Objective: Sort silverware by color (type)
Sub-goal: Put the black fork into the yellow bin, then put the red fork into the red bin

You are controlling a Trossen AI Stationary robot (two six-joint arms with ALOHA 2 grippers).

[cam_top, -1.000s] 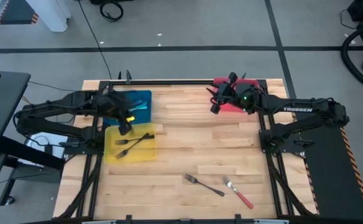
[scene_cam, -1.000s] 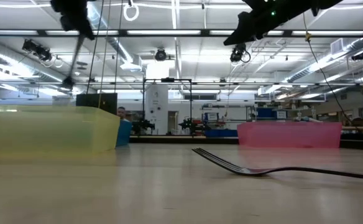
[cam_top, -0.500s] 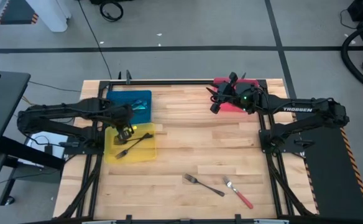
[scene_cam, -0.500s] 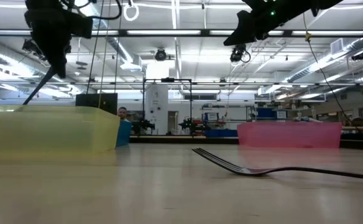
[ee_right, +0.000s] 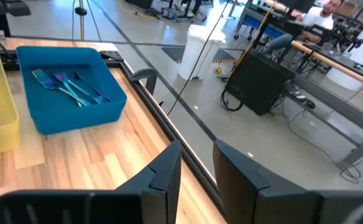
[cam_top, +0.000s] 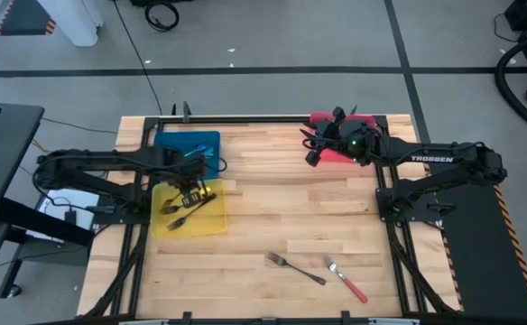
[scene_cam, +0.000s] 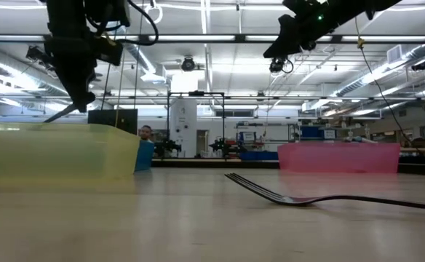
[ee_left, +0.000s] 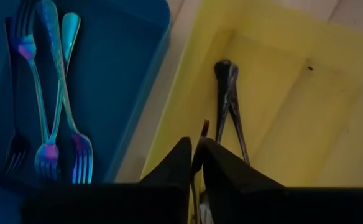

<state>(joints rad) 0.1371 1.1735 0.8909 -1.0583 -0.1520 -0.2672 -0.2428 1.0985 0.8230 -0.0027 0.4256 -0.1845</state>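
My left gripper (cam_top: 189,190) hangs over the yellow tray (cam_top: 211,224), pointing steeply down and shut on a dark grey fork (scene_cam: 58,114). Two more grey forks (ee_left: 228,99) lie flat on that tray's floor. Several blue forks (ee_left: 51,93) lie in the blue tray (cam_top: 208,141). A grey fork (cam_top: 295,268) and a red-handled fork (cam_top: 346,280) lie on the wood near the table's front edge. My right gripper (cam_top: 312,150) hovers open beside the red tray (cam_top: 365,119), with nothing between its fingers (ee_right: 163,174). My left gripper pinches the grey fork between its two fingers, a thin stretch of it (ee_left: 204,129) showing in the narrow gap. The fingers come from above, pointing down. The fork slants down and sideways below them, its lower end (scene_cam: 49,118) just over the yellow tray's rim.
The three trays stand along the far side: blue at far left, yellow in front of it, red (scene_cam: 340,156) at far right. Bare wood lies between them and the two loose forks. A person shows far behind the table (scene_cam: 145,133).
My left gripper has come down toward the yellow tray and tipped more steeply downward, carrying the grey fork. The fork, which hung high and nearly upright, now slants low with its end near the tray's rim. My right arm has kept still.
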